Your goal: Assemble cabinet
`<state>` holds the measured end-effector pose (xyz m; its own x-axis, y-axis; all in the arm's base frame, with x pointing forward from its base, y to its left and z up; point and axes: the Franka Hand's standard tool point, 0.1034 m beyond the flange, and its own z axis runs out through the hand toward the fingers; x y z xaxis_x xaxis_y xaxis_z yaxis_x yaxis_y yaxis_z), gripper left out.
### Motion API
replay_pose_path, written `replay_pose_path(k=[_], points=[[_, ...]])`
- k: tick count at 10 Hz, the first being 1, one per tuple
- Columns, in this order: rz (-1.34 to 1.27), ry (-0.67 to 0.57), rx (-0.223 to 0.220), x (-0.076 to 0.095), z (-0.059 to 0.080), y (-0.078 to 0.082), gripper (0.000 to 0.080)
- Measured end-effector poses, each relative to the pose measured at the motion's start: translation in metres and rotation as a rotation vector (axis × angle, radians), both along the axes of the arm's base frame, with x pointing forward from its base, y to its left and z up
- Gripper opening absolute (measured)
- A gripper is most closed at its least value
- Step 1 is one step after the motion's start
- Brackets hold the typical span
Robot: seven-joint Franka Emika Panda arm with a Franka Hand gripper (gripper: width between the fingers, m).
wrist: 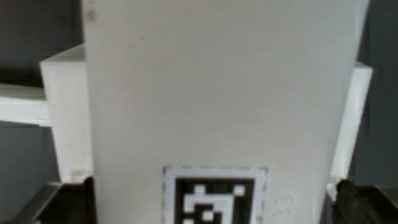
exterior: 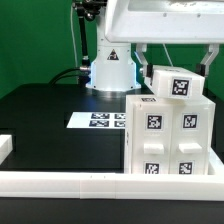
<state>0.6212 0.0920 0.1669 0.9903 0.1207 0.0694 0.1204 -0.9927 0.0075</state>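
Observation:
The cabinet [exterior: 168, 140], a large white box with several black-and-white tags on its front, stands at the exterior view's right, close to the front rail. A smaller white tagged block [exterior: 178, 86] rests on top of it, slightly skewed. My gripper [exterior: 174, 67] hangs straight over that block, open, with one finger [exterior: 141, 58] and the other [exterior: 205, 60] on either side of it. In the wrist view the white block [wrist: 205, 90] fills the space between the dark fingertips [wrist: 68, 198], its tag [wrist: 215, 195] near the gripper [wrist: 210, 205]. I cannot see any squeeze on it.
The marker board [exterior: 98, 120] lies flat on the black table behind the cabinet's left side. A long low white rail [exterior: 100, 183] runs along the front edge. A short white piece [exterior: 5, 147] sits at the far left. The robot base [exterior: 110, 68] stands at the back.

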Motion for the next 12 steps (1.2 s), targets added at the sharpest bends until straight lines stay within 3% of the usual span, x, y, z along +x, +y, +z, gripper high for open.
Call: replay_pose_path(k=[4,6,7,12], points=[[-0.011,0.062,-0.007,-0.0069,-0.0038,-0.0073,0.0649],[-0.011,0.052,-0.006,-0.0054,-0.0040,-0.0068,0.0620],[-0.011,0.052,-0.006,-0.0054,-0.0040,-0.0068,0.0550],[-0.011,0.052,-0.006,-0.0054,-0.0040,-0.0068,0.0550]])
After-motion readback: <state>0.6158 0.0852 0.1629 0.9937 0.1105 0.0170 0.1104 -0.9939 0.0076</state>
